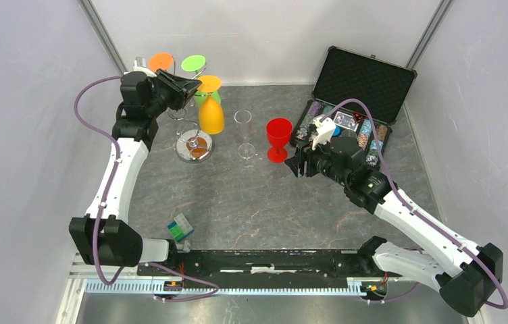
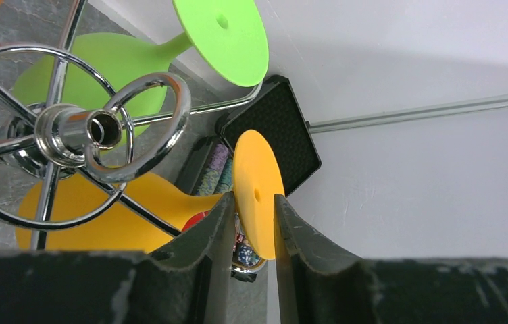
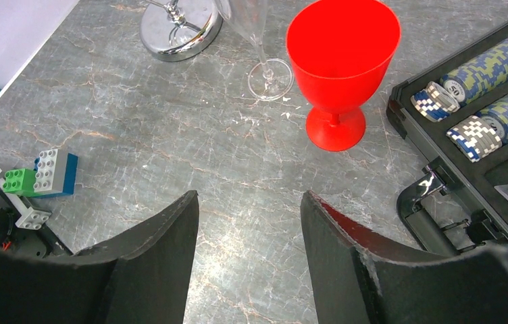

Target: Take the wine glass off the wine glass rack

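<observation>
The wine glass rack is a silver wire tree at the back left, and its hub shows in the left wrist view. A yellow wine glass hangs upside down on it, beside a green one and an orange one. My left gripper is closing on the yellow glass's round foot, one finger at each face of the disc. My right gripper is open and empty well above the table, with a red goblet ahead of it.
A clear flute stands between the rack and the red goblet. An open black case of poker chips lies at the back right. Lego bricks sit near the front left. The rack's mirrored base shows in the right wrist view.
</observation>
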You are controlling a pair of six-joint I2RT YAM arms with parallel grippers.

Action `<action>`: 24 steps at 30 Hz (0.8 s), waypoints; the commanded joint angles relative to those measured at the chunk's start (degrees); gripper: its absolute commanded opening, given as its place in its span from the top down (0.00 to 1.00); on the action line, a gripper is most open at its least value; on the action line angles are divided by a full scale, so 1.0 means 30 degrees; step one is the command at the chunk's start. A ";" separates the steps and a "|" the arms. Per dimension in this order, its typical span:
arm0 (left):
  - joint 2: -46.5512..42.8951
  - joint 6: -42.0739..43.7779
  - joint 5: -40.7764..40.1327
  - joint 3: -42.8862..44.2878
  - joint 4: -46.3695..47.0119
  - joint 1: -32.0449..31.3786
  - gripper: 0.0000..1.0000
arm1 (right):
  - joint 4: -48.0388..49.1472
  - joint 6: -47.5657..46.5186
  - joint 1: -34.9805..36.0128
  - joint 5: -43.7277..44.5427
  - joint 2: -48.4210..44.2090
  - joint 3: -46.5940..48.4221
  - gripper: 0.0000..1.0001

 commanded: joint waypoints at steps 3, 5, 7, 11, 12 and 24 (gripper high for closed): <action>0.0388 -0.1467 0.0919 0.0189 0.1223 -0.0128 0.67 | 0.0785 0.0113 -0.0046 -0.0109 -0.0095 -0.0168 0.38; 0.0330 -0.2927 0.1456 -0.0622 0.2662 -0.0136 0.67 | 0.0794 0.0129 -0.0046 -0.0124 -0.0102 -0.0198 0.38; 0.0363 -0.3795 0.1847 -0.1019 0.3729 -0.0165 0.69 | 0.0840 0.0161 -0.0046 -0.0121 -0.0091 -0.0243 0.38; 0.0516 -0.4155 0.2227 -0.0964 0.3829 -0.0277 0.72 | 0.0896 0.0223 -0.0044 -0.0154 -0.0075 -0.0285 0.38; 0.0603 -0.4153 0.2375 -0.0866 0.3825 -0.0284 0.72 | 0.0925 0.0224 -0.0046 -0.0152 -0.0081 -0.0311 0.38; 0.1023 -0.2427 0.2453 -0.0424 0.1828 -0.0485 0.96 | 0.0965 0.0305 -0.0043 -0.0201 -0.0180 -0.0461 0.39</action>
